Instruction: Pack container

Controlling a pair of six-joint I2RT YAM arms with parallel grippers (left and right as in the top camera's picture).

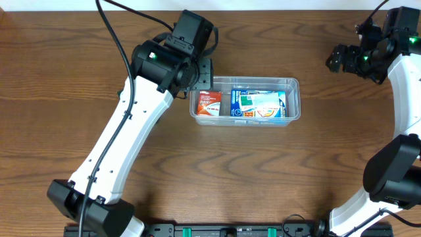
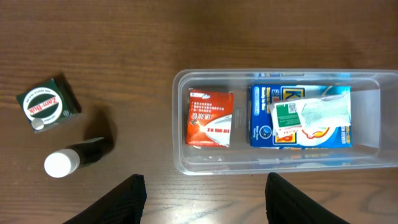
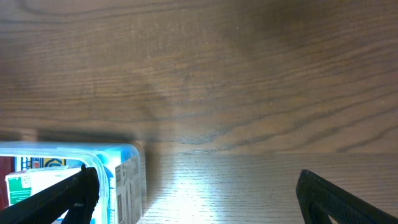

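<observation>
Left gripper (image 2: 202, 200) hangs spread and empty over the part-packed container's (image 2: 178, 124) edge.
Bottle (image 2: 74, 158) and green box (image 2: 48, 104) lie outside, likely next; right gripper (image 3: 196, 196), also spread, stands clear.

The container (image 1: 294, 100) is a clear plastic tub, rectangular with rounded corners and a rim. It stands upright and open-topped just right of centre in the upper half of the overhead view, long side running left to right on the wooden worktop (image 1: 263, 178). Inside lie an orange-red packet (image 2: 210, 117) and a blue carton (image 2: 262, 124).
</observation>
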